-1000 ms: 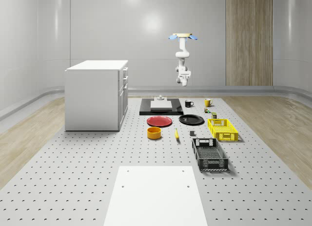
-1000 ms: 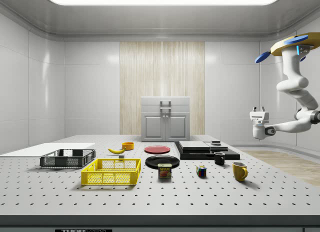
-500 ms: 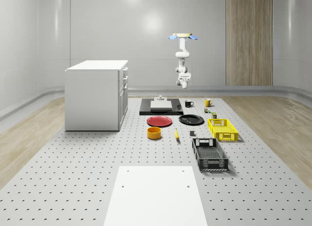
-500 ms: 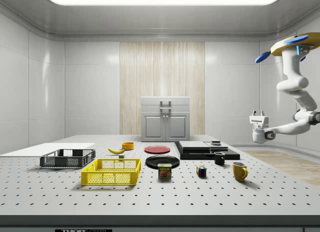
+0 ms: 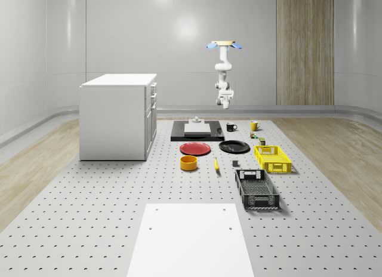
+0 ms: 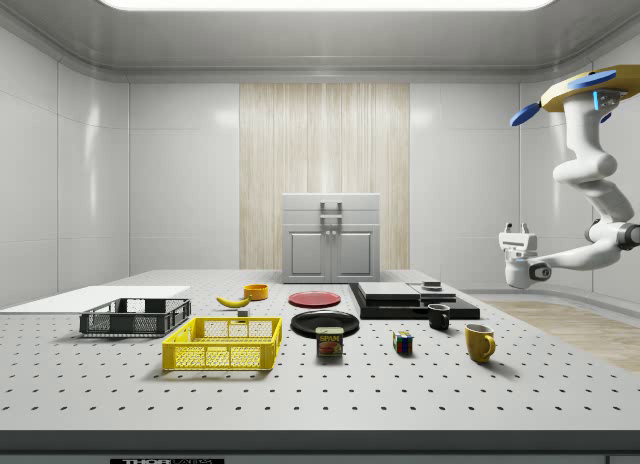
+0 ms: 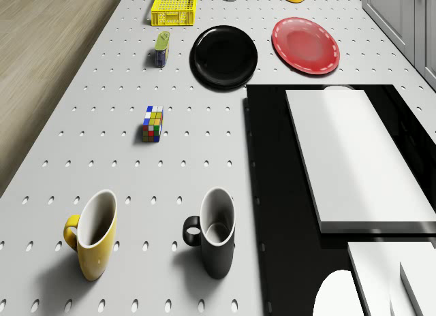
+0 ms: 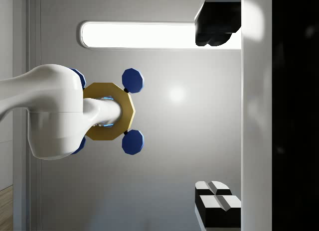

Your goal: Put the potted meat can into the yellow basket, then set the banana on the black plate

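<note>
Entry, remote station: drone hovers high over the bench's mug end, the arm hanging below it. Gripper hangs well above the bench surface, turned upward toward the ceiling and rotors, jaws apart and empty. Potted meat can stands on the bench just beside the near end of the yellow basket, not in it, close to the bench's long edge by the wooden floor, with the black plate near on its other side. Banana lies further down the bench, apart from the plate and not yet on it. Hazards as I judge them: the wrist must swing fully over before any descent, and a swing that shakes the drone could spoil my aim. The yellow mug, black mug and colour cube sit between me and the can, so a low approach could clip them. The can's closeness to the basket means a finger could catch the wall and shove both, or push the can toward the edge.
</note>
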Tool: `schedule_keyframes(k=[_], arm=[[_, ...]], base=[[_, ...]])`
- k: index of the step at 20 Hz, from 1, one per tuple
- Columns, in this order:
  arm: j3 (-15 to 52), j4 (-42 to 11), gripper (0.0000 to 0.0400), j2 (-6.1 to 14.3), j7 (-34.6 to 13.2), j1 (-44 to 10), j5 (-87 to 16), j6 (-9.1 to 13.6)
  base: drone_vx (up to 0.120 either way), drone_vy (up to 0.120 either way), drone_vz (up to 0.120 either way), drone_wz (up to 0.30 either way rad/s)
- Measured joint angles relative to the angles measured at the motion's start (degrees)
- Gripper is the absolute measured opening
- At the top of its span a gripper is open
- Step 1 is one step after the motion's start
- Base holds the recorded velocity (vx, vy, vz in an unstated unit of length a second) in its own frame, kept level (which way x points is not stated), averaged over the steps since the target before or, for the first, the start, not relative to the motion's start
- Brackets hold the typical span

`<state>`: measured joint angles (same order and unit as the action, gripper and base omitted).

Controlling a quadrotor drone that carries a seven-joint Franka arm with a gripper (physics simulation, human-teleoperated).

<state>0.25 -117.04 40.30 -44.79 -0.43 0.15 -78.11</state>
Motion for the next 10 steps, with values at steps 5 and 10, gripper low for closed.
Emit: schedule_keyframes(k=[5, 10], arm=[[0.03, -0.07, 0.0400, 0.12, 0.01, -0.03, -0.01, -0.17], [0.08, -0.20, 0.0400, 0.26, 0.02, -0.07, -0.05, -0.38]], base=[[0.000, 0.000, 0.000, 0.000], [0.000, 0.000, 0.000, 0.000]])
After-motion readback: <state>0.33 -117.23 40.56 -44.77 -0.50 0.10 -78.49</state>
